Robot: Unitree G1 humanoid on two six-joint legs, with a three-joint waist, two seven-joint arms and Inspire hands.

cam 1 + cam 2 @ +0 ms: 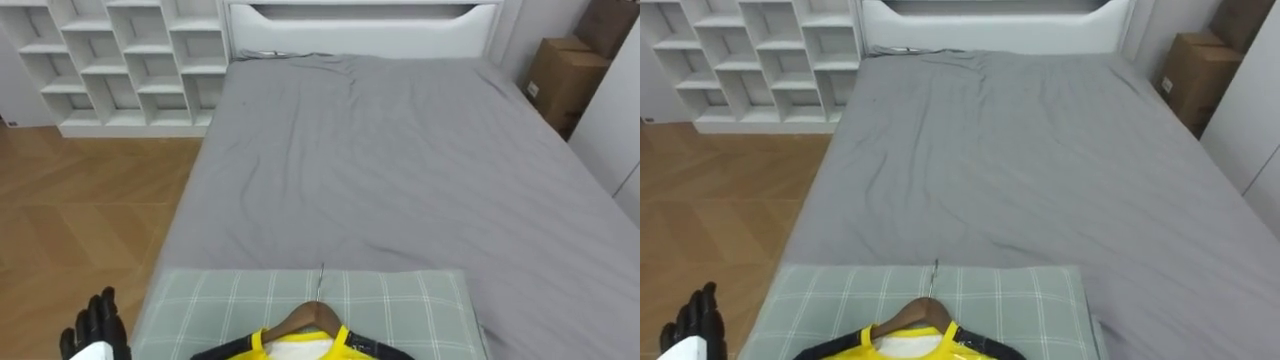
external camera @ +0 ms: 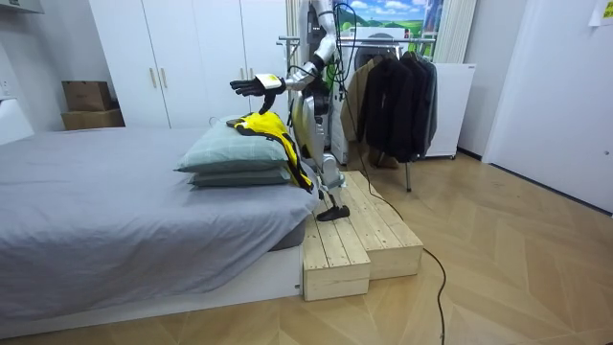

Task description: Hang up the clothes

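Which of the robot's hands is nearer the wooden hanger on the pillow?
Left, it seems. The left hand hovers open to the left of the wooden hanger, past the edge of the pillow; the right hand's place cannot be told.

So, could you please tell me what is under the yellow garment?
A checked pillow lies under the garment; the room view shows a second pillow below it, both on the bed. The pillow's near part is covered by the cloth.

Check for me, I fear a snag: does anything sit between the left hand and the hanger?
Nothing visible does. The open left hand is beside the pillow's left edge; the hanger, carrying a yellow top, lies uncovered on it.
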